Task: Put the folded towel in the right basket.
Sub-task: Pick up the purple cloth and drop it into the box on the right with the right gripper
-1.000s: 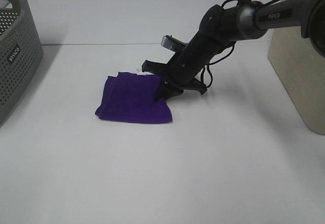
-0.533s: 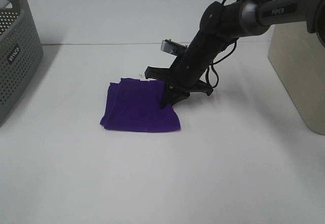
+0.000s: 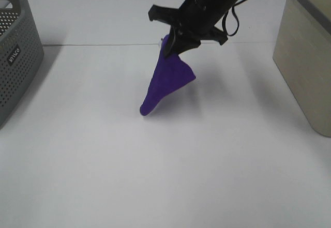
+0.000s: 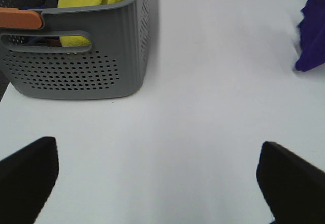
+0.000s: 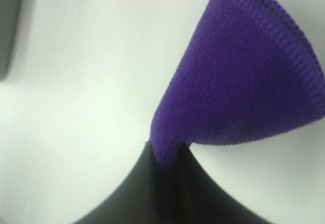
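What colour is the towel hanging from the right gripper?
The towel is solid deep purple; the right wrist view shows it best.

I saw the right basket (image 3: 304, 67) cut by the picture's edge; the towel (image 4: 311, 36) ran off the left wrist view; its pinched corner was hidden inside the right gripper (image 5: 166, 152).

The high camera overlooks the table (image 3: 103, 176); the right wrist camera sits close on the towel (image 5: 238, 76) all views share.
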### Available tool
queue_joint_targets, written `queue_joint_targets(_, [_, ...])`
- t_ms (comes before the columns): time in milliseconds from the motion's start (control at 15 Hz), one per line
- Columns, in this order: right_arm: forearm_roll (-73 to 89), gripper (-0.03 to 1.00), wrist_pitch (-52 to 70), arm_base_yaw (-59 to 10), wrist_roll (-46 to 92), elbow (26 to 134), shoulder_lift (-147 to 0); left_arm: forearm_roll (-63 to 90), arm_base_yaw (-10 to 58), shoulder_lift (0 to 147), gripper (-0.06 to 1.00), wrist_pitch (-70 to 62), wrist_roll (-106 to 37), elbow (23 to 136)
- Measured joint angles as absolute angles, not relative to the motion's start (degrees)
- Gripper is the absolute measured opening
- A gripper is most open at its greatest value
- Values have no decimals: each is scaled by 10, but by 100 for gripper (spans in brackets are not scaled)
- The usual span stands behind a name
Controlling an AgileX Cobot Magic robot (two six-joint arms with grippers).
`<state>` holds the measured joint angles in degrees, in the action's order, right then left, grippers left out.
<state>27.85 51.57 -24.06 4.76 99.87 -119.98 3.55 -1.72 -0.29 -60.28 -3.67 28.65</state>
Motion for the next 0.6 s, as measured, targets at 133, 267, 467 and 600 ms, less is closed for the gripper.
queue_joint_targets(133, [275, 6, 537, -241, 48, 1001, -1147, 36, -17, -3, 99, -603, -37, 286])
queue_joint_targets(267, [265, 6, 589, -235, 48, 1043, -1116, 36, -17, -3, 99, -603, -37, 286])
queue_joint_targets(467, [257, 6, 660, -182, 46, 1160, -1101, 35, -17, -3, 99, -603, -37, 286])
queue_joint_targets(600, [248, 6, 684, -130, 41, 1223, -1101, 35, -17, -3, 99, -603, -37, 286])
